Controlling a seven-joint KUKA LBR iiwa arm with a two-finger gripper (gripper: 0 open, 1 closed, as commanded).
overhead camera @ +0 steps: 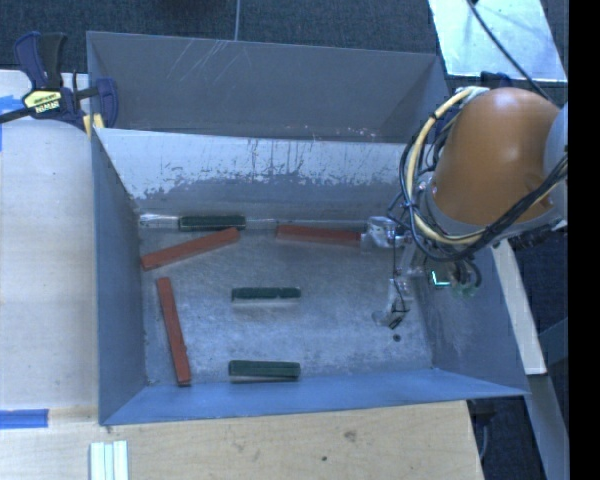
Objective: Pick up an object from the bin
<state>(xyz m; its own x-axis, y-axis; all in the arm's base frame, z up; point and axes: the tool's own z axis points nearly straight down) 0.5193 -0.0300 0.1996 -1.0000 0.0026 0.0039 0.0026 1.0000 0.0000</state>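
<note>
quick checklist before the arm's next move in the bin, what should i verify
1. Gripper is above a thing: not ok, it hangs over bare floor near the right wall.
2. Dark green rectangular bar in the bin's middle lies alone with room around it: ok.
3. Red-brown flat stick at the back is free to grasp: cannot tell, it lies close along the back wall.
4. Grey metal bin, right wall clear of the gripper: cannot tell, they look close.
</note>
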